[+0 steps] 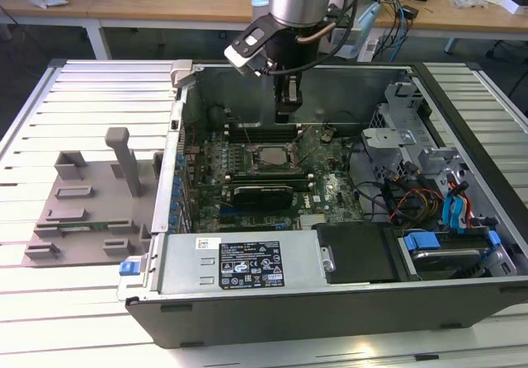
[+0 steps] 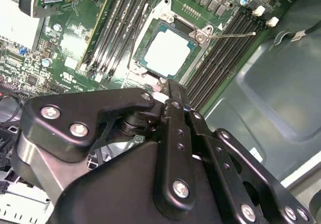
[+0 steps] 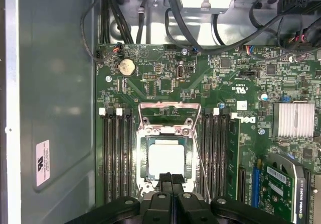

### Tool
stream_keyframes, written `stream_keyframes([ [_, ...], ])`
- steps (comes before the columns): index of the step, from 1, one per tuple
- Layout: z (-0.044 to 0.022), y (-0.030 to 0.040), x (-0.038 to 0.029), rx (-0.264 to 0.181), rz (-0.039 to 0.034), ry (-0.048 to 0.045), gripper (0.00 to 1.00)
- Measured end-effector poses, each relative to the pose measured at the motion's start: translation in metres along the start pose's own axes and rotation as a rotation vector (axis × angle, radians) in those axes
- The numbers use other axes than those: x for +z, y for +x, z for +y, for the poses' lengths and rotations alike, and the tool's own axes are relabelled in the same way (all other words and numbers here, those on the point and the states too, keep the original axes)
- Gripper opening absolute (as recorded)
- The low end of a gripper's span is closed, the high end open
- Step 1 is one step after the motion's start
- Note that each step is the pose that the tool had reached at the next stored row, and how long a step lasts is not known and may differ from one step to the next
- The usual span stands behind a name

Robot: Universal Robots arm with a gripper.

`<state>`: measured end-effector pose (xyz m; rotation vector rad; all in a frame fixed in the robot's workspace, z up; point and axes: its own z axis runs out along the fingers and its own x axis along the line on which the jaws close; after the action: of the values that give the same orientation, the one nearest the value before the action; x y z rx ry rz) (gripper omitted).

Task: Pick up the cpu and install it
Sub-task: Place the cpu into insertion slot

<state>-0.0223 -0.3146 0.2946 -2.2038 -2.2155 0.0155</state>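
Black hand point(image 3: 171, 180), pressed together and empty, hovering just above cpu point(image 3: 164, 157) seated in socket point(image 3: 142, 159)

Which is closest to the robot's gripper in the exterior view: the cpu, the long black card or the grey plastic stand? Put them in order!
Starting from the gripper in the exterior view:
1. The cpu, on the green board just under the gripper.
2. The black card, further along the board, on the camera's side of the cpu.
3. The grey plastic stand, outside the computer case, on the exterior view's left.
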Motion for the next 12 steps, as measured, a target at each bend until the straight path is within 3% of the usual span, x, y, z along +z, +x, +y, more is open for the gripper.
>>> stream_keyframes([
  [8, -0.0004, 0.0001, -0.0187, 0.000, 0.0000, 0.0001, 0.11],
  [12, -0.0004, 0.0001, -0.0199, 0.000, 0.0009, 0.0000, 0.11],
])
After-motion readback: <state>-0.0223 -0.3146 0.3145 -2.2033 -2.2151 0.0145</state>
